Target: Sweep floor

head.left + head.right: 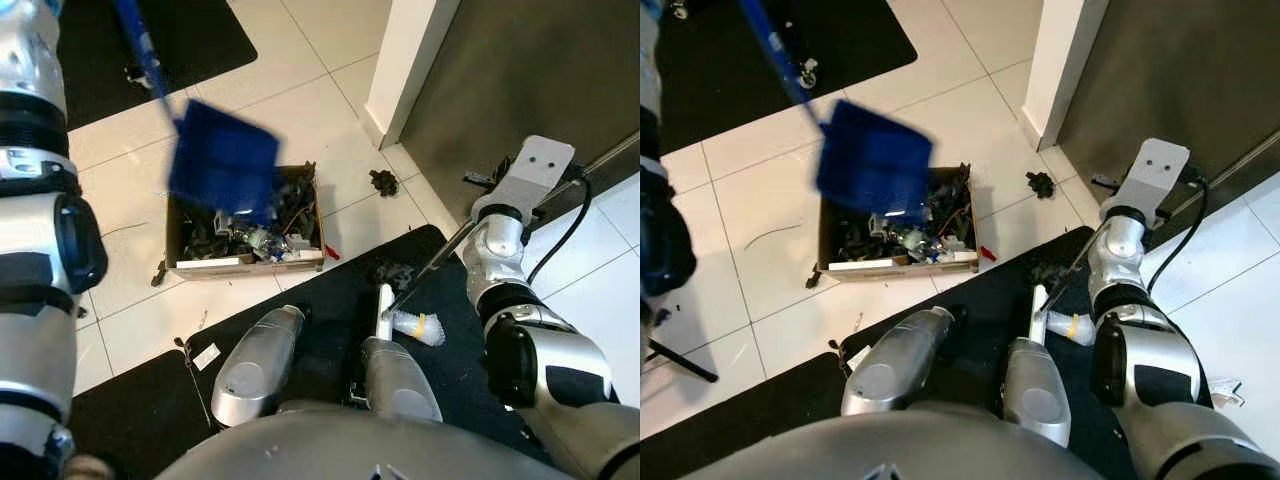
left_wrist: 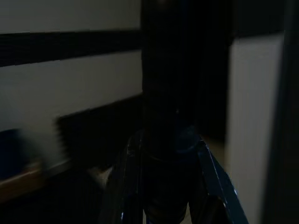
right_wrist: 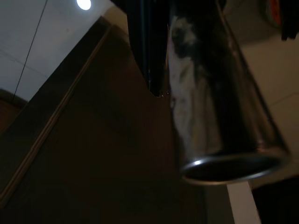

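Tilting blue dustpan [image 1: 222, 160] over cardboard box [image 1: 245, 262] of debris; no legible writing; pincer states indiscernible.

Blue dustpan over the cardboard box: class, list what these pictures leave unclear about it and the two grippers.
- Blue dustpan: motion-blurred in both eye views; contents unreadable.
- Left gripper: left wrist view too dark; grip unclear.
- Right gripper: metal tube blocks the right wrist view.
- Cardboard box: debris too small.
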`<state>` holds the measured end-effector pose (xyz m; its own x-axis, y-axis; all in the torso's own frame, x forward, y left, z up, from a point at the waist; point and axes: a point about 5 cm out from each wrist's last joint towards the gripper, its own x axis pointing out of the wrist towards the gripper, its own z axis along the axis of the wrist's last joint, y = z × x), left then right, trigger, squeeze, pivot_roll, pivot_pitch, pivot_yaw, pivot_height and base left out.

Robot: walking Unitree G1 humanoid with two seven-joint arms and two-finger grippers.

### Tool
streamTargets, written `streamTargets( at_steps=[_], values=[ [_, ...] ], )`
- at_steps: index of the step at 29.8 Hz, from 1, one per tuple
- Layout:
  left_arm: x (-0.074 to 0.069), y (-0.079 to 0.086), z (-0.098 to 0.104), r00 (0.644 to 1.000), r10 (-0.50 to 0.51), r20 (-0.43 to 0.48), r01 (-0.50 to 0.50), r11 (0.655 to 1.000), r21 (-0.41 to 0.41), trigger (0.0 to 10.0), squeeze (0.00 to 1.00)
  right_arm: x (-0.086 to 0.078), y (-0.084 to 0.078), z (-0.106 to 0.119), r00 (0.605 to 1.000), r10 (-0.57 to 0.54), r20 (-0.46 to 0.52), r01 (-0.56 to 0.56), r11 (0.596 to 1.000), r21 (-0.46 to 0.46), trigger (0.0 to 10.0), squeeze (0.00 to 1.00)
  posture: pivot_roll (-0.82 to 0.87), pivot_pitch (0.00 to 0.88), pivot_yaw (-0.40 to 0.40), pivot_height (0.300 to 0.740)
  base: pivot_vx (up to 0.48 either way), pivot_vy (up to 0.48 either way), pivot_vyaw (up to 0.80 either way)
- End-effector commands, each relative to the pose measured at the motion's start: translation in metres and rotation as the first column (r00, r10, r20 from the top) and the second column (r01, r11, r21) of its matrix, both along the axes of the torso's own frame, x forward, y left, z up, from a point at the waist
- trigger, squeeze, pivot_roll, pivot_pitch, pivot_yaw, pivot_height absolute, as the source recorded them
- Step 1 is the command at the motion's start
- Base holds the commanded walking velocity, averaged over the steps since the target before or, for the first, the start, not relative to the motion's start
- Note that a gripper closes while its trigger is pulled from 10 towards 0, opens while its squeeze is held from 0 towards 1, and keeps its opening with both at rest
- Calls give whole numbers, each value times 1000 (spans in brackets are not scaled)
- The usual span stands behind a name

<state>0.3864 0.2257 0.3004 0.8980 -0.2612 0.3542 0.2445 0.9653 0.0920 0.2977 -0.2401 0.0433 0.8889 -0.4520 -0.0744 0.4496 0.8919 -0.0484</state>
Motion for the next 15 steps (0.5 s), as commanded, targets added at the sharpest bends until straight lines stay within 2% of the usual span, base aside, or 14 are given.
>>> streamTargets(
  at_steps=[1,3,6,10,11,14,15],
  values=[
    [-8,-10,3,998,-48,37,50,997,-53,10000,0,7,-13,20,996,-34,85,37,999,-37,10000,0,189,0,49,740,0,0,0],
    [-11,-14,-1,998,-60,36,62,996,-62,10000,0,7,-17,23,995,-44,90,48,998,-45,10000,0,190,0,47,740,0,0,0],
    [-17,-27,-18,996,-90,7,91,990,-105,10000,0,8,-30,30,991,-84,105,91,994,-63,10000,0,194,0,36,740,0,0,0],
    [-24,-38,-41,994,-101,-50,94,987,-134,10000,0,8,-45,41,977,-152,148,159,987,-37,10000,0,189,0,32,740,0,0,0],
    [-24,-38,-41,994,-101,-50,94,987,-134,10000,0,8,-45,41,977,-152,148,159,987,-37,10000,0,189,0,32,740,0,0,0],
    [-30,-48,-60,988,-106,-111,86,981,-172,10000,0,9,-64,66,945,-214,246,226,974,-20,10000,0,178,0,26,740,0,0,0],
    [-30,-48,-60,988,-106,-111,86,981,-172,10000,0,9,-64,66,945,-214,246,226,974,-20,10000,0,178,0,26,740,0,0,0]
  ],
)
